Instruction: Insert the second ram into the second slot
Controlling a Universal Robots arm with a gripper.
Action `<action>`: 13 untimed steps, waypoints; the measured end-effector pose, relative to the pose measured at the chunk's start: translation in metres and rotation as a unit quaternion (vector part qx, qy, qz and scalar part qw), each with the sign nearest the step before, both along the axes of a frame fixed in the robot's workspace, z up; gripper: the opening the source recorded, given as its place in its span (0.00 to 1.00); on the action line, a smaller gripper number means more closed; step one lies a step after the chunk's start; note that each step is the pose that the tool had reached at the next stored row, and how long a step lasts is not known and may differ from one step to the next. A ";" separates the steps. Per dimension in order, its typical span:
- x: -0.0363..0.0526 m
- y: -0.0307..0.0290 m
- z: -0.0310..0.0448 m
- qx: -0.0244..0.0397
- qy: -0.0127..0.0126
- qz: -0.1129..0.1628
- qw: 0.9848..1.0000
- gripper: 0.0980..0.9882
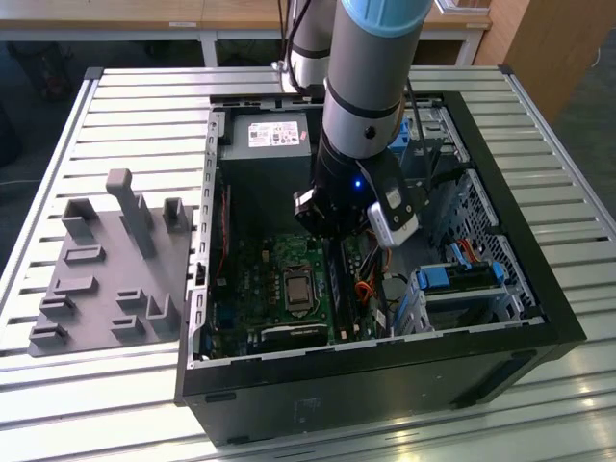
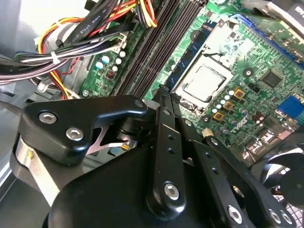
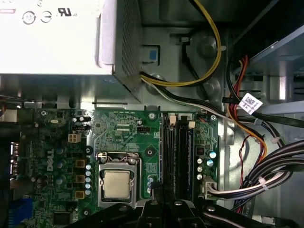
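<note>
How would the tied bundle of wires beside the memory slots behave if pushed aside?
The wire bundle would probably bend and spring back, since its thin strands bow in loose curves. The white tie likely makes them shift as one clump.

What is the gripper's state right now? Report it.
Gripper: shut, with its fingertips together by the RAM slots; no stick is visible between them.
</note>
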State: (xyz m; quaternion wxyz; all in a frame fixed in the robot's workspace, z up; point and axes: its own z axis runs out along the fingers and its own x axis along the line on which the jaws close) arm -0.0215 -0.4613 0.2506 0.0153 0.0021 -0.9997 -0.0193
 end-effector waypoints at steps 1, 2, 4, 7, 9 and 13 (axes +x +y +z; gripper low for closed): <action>0.0000 0.0000 -0.0010 0.000 0.000 0.000 1.000 0.02; 0.0000 0.0000 -0.0019 0.000 0.000 0.000 1.000 0.02; 0.0001 0.0000 -0.0040 0.000 0.000 0.000 1.000 0.02; 0.0001 0.0000 -0.0052 0.000 0.001 0.000 1.000 0.02; 0.0001 0.0000 -0.0056 0.000 0.001 0.000 1.000 0.02; 0.0001 0.0000 -0.0067 0.000 0.001 0.000 1.000 0.02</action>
